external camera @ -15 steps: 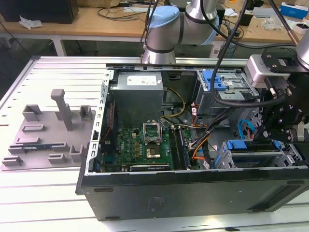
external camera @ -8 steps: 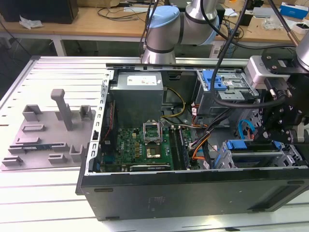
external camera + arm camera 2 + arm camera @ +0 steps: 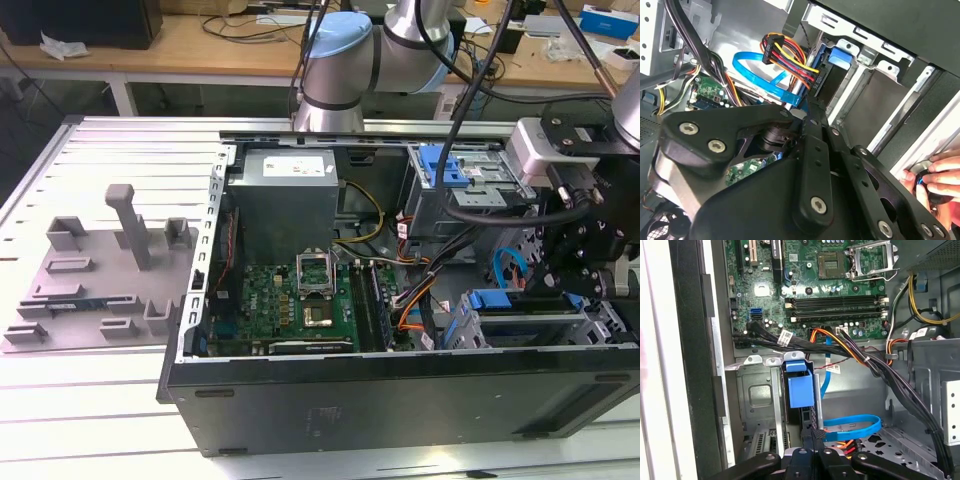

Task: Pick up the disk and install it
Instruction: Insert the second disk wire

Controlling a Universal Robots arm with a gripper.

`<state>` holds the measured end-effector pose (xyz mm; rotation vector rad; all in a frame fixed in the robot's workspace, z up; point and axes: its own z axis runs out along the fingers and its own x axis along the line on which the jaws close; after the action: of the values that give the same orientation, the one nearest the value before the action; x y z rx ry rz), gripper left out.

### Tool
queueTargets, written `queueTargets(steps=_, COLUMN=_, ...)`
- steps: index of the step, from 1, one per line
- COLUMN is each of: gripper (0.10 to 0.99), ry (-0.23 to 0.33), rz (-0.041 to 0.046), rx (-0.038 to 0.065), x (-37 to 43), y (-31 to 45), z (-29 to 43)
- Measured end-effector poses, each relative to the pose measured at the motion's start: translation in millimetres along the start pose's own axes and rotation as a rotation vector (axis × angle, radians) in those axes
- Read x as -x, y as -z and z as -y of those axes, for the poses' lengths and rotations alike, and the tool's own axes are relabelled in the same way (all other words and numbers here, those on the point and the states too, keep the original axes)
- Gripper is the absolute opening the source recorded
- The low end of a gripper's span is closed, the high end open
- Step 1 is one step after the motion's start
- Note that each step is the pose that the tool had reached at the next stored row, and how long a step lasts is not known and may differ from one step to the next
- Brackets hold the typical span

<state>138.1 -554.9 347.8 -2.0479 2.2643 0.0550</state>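
One computer case (image 3: 400, 395) lies open on the table (image 3: 90, 410) in the exterior view, its green circuit board (image 3: 300, 300) at the centre of the frame and a grey power supply box (image 3: 285, 200) above it. At the exterior view's right, the black gripper (image 3: 562, 272) hangs over the drive bay in the lower right of the frame. The disk (image 3: 520, 322) sits in that bay, blue bracket uppermost, directly beneath the gripper. Contact between the two cannot be confirmed.

Second wrist view: the gripper (image 3: 810, 165) shows as black linkage in the foreground. Beyond it run a blue flat cable (image 3: 752, 75) and a bundle of red, yellow and black wires (image 3: 790, 57). A person's hands hold a dark object away from the case.

First wrist view: the gripper (image 3: 812, 457) is just beside the disk (image 3: 801, 387), which stands edge-on in its slot. A blue flat cable (image 3: 850, 427) loops alongside. The gripper is closed.
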Motion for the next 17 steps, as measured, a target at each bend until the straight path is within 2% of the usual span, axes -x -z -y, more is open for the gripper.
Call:
queueTargets(steps=7, gripper=0.102, ry=0.000, rz=-0.0003, rx=0.000, x=-0.4, y=-4.9, z=-0.1)
queueTargets(steps=10, gripper=0.114, ry=0.000, rz=0.0000, rx=0.000, x=-0.5, y=-5.2, z=-0.1)
queueTargets(steps=11, gripper=0.173, ry=0.000, rz=-0.0001, rx=0.000, x=-0.5, y=-5.2, z=-0.1)
queueTargets(steps=17, gripper=0.173, ry=0.000, rz=0.0004, rx=0.000, x=-0.4, y=-4.4, z=-0.1)
